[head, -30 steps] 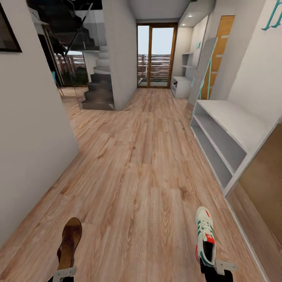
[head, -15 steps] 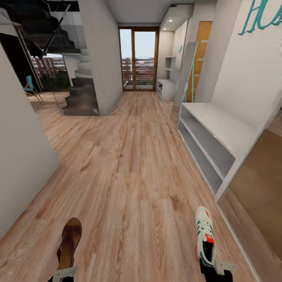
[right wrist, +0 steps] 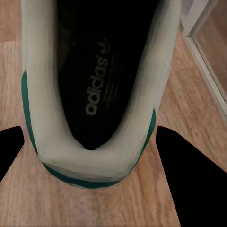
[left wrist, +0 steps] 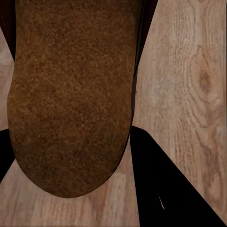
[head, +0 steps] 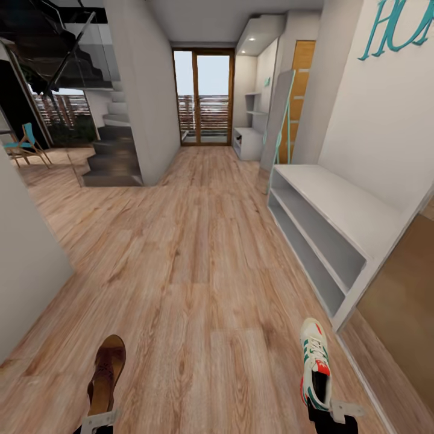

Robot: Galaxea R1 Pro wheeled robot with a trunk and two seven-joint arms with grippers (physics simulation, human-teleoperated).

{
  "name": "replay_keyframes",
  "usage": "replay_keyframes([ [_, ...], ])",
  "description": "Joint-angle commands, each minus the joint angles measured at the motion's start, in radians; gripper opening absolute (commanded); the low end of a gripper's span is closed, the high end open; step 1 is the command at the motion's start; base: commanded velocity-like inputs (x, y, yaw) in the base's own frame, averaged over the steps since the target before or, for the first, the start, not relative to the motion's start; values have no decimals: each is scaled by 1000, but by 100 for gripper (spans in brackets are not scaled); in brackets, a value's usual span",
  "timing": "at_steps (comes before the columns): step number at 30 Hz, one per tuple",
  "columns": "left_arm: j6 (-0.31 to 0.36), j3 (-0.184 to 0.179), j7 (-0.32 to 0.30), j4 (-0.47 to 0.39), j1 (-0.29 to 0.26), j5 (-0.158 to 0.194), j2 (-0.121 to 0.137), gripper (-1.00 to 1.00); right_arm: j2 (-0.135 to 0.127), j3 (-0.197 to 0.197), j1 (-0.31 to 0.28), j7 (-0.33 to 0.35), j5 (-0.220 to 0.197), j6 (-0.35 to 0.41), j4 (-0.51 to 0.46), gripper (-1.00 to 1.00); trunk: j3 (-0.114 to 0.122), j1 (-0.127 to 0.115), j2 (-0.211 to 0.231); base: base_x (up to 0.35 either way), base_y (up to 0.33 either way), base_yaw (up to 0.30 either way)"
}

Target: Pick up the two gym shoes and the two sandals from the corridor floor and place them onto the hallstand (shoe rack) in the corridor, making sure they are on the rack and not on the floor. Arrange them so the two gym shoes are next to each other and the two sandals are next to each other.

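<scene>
In the head view, the sandal (head: 106, 374) sits at the lower left of the frame, held above the floor (head: 199, 253) by the left end effector (head: 96, 422). The sneaker (head: 315, 361) sits at the lower right, in the right end effector (head: 331, 413). The shoe rack (head: 337, 223) stands along the right wall, above and right of the sneaker. Stairs (head: 111, 157) lie upper left, a glass door (head: 205, 96) at top centre.

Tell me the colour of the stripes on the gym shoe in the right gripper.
Teal-green, on the white gym shoe; the head view shows them best.
</scene>
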Motion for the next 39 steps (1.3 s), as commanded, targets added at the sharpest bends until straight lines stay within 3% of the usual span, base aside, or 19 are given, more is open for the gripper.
replay_keyframes([
  [1,-4,9,-6,0,-1,-13,-1,-100,0,-3,-1,1,-1,-3,1,-100,1,0,0,335,0,-71],
  [26,-4,11,-5,0,-1,-10,-1,-100,2,-2,-1,1,1,-3,1,-100,39,0,0,335,0,-18],
  [39,-4,11,-5,0,-1,-9,-1,-100,2,-2,-1,1,1,-3,1,-100,43,0,0,336,0,22],
])
